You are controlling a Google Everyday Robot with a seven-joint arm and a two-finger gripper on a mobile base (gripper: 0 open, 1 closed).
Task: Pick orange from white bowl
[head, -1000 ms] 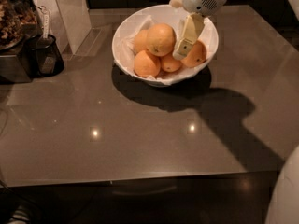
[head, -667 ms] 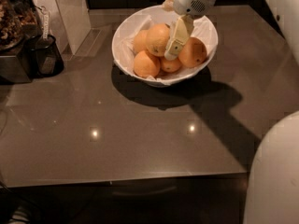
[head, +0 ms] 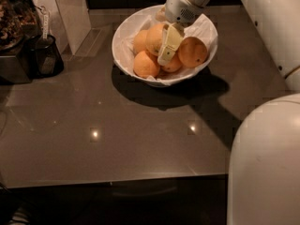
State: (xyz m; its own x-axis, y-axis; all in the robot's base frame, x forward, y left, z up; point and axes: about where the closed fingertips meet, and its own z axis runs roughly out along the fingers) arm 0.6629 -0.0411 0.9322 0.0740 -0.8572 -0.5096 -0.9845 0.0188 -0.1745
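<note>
The white bowl, lined with crinkled white paper, stands at the back middle of the dark table. Several oranges lie in it. The orange, the largest and palest, sits at the top left of the pile. Smaller, deeper-orange fruits lie at the right and at the front left. My gripper reaches down into the bowl from the upper right. It rests against the right side of the pale orange, between it and the right-hand fruit.
A dark appliance and a dark container stand at the left edge. A white panel rises behind them. My white arm crosses the upper right, and my white body fills the lower right. The table's front edge runs across below.
The gripper has moved left across the bowl, from over the right-hand fruit to the right flank of the pale orange. More of my white body has come into view.
</note>
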